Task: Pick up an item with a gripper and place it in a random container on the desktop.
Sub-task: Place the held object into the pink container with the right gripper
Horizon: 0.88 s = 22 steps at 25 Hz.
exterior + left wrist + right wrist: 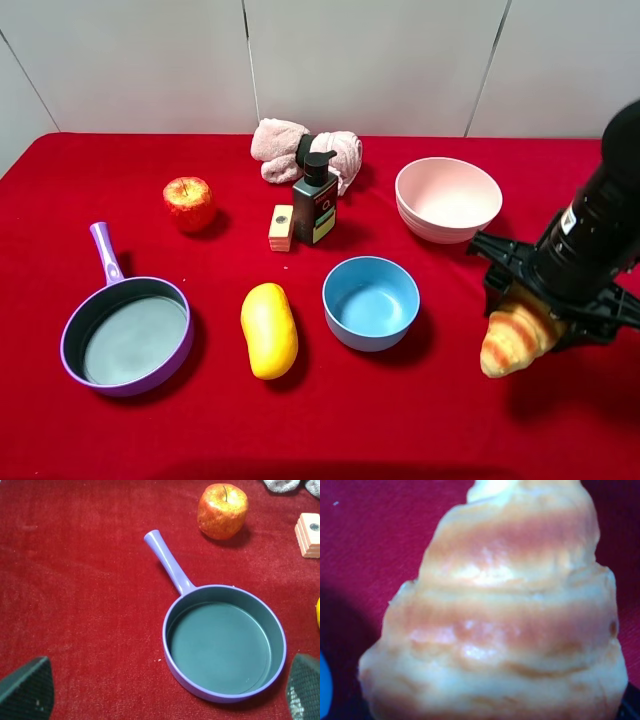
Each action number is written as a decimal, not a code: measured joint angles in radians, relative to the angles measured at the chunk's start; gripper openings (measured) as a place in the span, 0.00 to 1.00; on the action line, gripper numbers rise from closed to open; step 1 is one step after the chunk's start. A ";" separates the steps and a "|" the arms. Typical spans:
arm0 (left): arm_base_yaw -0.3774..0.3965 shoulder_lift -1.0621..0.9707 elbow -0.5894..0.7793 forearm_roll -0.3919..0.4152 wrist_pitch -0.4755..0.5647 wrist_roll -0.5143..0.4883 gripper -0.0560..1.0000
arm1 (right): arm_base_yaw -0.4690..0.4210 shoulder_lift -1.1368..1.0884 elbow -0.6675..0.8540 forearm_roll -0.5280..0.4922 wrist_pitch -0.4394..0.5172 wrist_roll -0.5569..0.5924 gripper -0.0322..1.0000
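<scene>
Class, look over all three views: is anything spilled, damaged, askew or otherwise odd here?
Nothing is spilled or broken. The only oddity is the croissant, hanging tilted in the right tool above the red cloth rather than lying on it.

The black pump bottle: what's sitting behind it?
A rolled pink towel lies behind the pump bottle on the red cloth. The bottle's top covers part of the towel's front, so that bit cannot be seen.

On red velvety cloth desktop (100, 170): purple round pan (105, 250) front left, red-yellow apple (188, 203) behind it. Smooth yellow mango (268, 330) between pan and blue round bowl (371, 338). Wooden block (282, 228) and black pump bottle (315, 205) behind them, pink rolled towel (280, 148) rearmost. Back right, pale pink bowl (440, 230); golden ridged croissant (512, 340) before it.
</scene>
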 joint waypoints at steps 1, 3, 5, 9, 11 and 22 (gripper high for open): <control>0.000 0.000 0.000 0.000 0.000 0.000 0.92 | 0.000 0.000 -0.017 0.006 0.016 -0.017 0.49; 0.000 0.000 0.000 0.000 0.000 0.000 0.92 | 0.000 0.000 -0.050 0.007 0.058 -0.048 0.49; 0.000 0.000 0.000 0.000 0.000 0.000 0.92 | 0.000 0.001 -0.088 0.007 0.102 -0.073 0.49; 0.000 0.000 0.000 0.000 0.000 0.000 0.92 | 0.000 0.001 -0.159 0.007 0.182 -0.123 0.49; 0.000 0.000 0.000 0.000 0.000 0.000 0.92 | 0.000 0.001 -0.190 0.006 0.212 -0.132 0.49; 0.000 0.000 0.000 0.000 0.000 0.000 0.92 | 0.000 0.001 -0.303 -0.006 0.264 -0.185 0.49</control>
